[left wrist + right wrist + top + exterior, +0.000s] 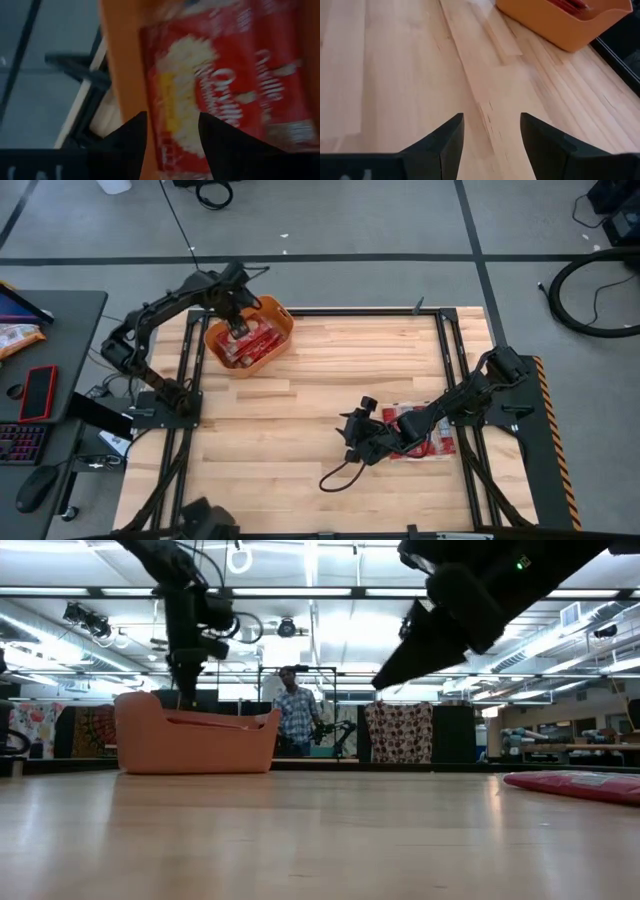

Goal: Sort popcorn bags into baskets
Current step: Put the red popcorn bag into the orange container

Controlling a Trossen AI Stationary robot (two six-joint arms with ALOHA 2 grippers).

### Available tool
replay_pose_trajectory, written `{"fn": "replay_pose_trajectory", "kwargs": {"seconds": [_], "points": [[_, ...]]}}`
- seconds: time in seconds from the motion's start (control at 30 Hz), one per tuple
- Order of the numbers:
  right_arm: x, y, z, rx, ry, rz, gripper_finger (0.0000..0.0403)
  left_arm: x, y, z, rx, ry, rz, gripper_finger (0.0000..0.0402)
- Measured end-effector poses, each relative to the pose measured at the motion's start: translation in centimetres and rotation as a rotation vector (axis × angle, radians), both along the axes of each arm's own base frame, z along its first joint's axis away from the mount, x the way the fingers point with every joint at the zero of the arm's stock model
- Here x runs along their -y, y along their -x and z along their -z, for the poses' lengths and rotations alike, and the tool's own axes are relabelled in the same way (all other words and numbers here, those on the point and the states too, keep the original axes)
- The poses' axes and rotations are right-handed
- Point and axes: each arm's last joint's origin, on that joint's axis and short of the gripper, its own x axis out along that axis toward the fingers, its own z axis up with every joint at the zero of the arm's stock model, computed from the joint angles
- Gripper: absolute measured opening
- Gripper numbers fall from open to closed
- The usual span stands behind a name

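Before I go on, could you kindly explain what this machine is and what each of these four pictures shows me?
It is a robot with two dark arms at a wooden table, each ending in a two-finger gripper. One picture looks straight down from above, one looks level across the tabletop, and two come from cameras on the arms' wrists.

The left gripper hangs over the orange basket at the table's far left, open and empty; its wrist camera looks down on popcorn bags already lying in the basket. The right gripper hovers over bare wood near the middle, also open and holding nothing. More bags lie in a pile at the right edge, partly under that arm. A person stands in the room behind.
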Motion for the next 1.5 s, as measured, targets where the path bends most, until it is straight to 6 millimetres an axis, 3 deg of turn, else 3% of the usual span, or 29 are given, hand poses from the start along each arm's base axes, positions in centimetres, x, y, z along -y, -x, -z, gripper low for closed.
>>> {"fn": "replay_pose_trajectory", "kwargs": {"seconds": [0.33, 0.57, 0.83, 1.13, 1.37, 1.5], "points": [[0.2, 1.9, -0.8, -0.168, -0.211, -0.076, 0.0199, 6.3, -6.8, -0.7, 0.163, 0.032, 0.341, 0.0183], [1.0, 5.4, 0.6, -0.572, -0.381, 0.044, 0.0199, 11.4, -10.8, -1.1, 0.25, -0.005, 0.524, 0.0183], [2.2, 8.7, 0.7, -0.903, -0.413, 0.26, 0.0199, 15.5, -12.6, -1.3, 0.303, -0.007, 0.638, 0.0183], [3.4, 11.5, 1.5, -1.187, -0.458, 0.42, 0.0183, 17.7, -13.0, -1.2, 0.292, 0.01, 0.71, 0.0183], [3.8, 11.6, 4.2, -1.142, -0.585, 0.254, 0.0165, 18.6, -13.0, -1.1, 0.272, 0.026, 0.738, 0.0183], [3.8, 8.0, 3.1, -0.874, -0.539, 0.164, 0.016, 19.1, -13.1, -1.1, 0.278, 0.025, 0.758, 0.0183]]}}
